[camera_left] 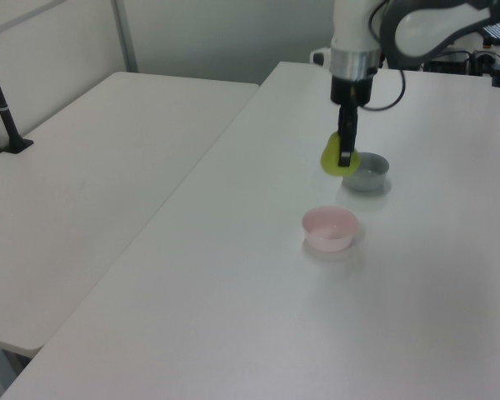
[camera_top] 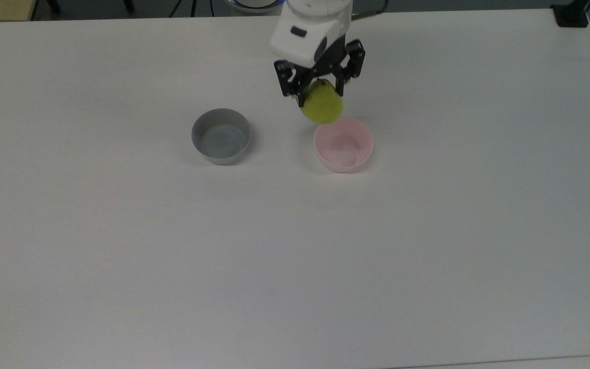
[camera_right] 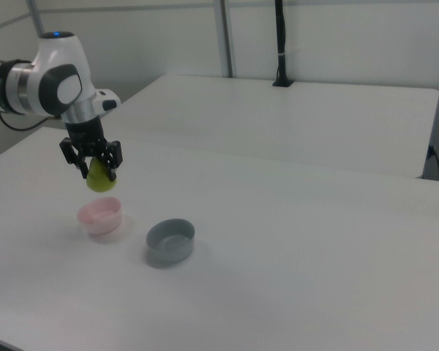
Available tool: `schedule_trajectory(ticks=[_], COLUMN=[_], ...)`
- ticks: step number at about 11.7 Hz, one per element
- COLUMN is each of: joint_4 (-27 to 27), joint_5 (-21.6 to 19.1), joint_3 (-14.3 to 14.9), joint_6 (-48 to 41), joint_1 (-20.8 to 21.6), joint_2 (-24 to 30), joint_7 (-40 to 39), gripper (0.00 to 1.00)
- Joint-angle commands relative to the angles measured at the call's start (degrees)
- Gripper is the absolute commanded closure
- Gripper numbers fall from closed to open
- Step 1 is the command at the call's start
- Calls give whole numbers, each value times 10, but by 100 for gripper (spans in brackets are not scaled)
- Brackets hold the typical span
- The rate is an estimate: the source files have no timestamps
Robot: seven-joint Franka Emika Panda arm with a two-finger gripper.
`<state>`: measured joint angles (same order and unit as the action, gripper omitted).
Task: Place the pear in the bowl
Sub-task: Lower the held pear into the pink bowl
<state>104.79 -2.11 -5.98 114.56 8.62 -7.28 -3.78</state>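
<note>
The yellow-green pear (camera_top: pixel 321 106) hangs in the air with my gripper (camera_top: pixel 318 91) shut on its upper part. In the top view it overlaps the far left rim of the pale pink bowl (camera_top: pixel 343 144). In the right view the pear (camera_right: pixel 99 178) hangs above the bowl (camera_right: pixel 100 216), clear of its rim, held by the gripper (camera_right: pixel 95 165). The left view puts the pear (camera_left: pixel 333 158) and gripper (camera_left: pixel 345 157) above and behind the pink bowl (camera_left: pixel 330 228).
A grey bowl (camera_top: pixel 221 136) of similar size stands on the white table (camera_top: pixel 295 256) to the top view's left of the pink one. A second white table (camera_left: pixel 83 175) adjoins it. A black post (camera_left: pixel 2 108) stands on that second table.
</note>
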Motion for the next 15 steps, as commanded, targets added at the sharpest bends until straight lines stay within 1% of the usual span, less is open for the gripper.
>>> schedule_trajectory(ticks=[1, 3, 7, 9, 10, 11, 12, 13, 14, 15], joint_4=[22, 35, 35, 35, 34, 34, 34, 32, 31, 30], joint_5=[9, 21, 45, 54, 61, 62, 61, 61, 62, 61], joint_3=[9, 9, 7, 6, 6, 6, 6, 6, 6, 6], joint_6=[68, 97, 109, 114, 114, 113, 111, 108, 104, 103], joint_1=[19, 31, 42, 46, 49, 49, 48, 47, 47, 48], joint_2=[-42, -57, -86, -92, -97, -98, -97, -95, -93, -86], joint_7=[22, 33, 61, 73, 82, 86, 86, 87, 96, 107], gripper=[72, 72, 72, 72, 68, 53, 33, 19, 8, 0])
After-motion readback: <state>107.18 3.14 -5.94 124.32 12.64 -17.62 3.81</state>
